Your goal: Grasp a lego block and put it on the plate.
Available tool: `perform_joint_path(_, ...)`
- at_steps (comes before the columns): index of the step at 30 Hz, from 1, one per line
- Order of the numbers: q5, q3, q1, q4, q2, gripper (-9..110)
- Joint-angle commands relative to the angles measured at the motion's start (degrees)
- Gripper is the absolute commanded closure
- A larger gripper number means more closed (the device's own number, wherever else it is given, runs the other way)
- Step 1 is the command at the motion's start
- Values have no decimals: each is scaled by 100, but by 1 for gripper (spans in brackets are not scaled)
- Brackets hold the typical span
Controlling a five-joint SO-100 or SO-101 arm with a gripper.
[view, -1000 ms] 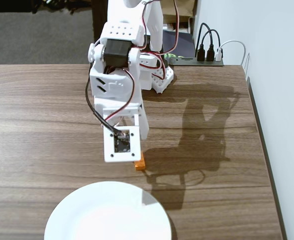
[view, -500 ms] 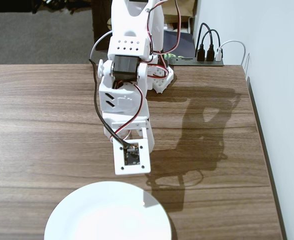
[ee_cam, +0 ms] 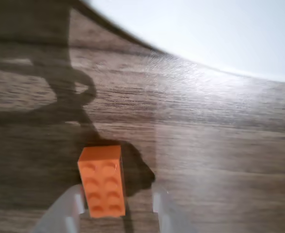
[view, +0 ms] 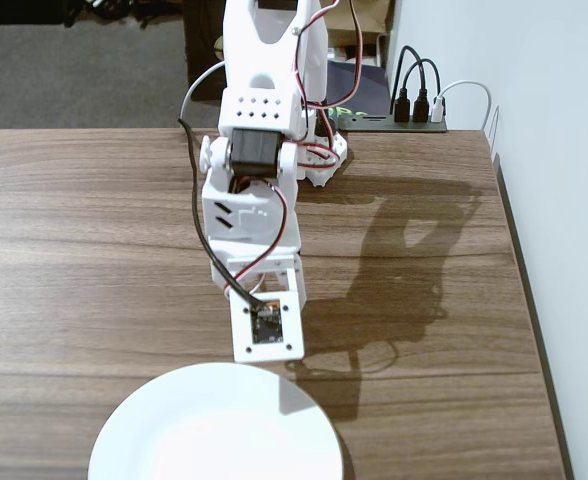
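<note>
We look down on a brown wooden table where a white robot arm reaches from the far edge toward us. Its wrist points downward, and the square camera board at its end hangs just above the near part of the table, just short of the plate's rim. The white plate lies at the bottom of the fixed view, partly cut off by the frame. From this view the arm hides the lego block completely.

In the wrist view, the orange lego block lies flat on the table, studs up, well short of the plate, whose curved rim fills the top of that picture. The block's long axis runs roughly up and down in the wrist view, in line with the reach of the claw. Two pale, blurred fingertips show at the bottom edge, spread apart. The block's near end sits between them, hard against the left fingertip, with a clear gap to the right one. The claw is not yet pinching anything.

We judge that the coming move turns on this offset: closing should bring the fingers onto the block's long sides, though the block may slide or twist sideways as the right finger closes the gap.
</note>
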Motion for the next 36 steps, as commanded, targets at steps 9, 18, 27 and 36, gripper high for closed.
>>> perform_joint_path(9, 114, 0, -62, -193, -26, 100)
perform_joint_path(18, 316, 35, -211, 44, 580, 100)
perform_joint_path(27, 940, -466, -193, 26, 1441, 100)
perform_joint_path(36, 2048, -1327, 35, -914, 1195, 100)
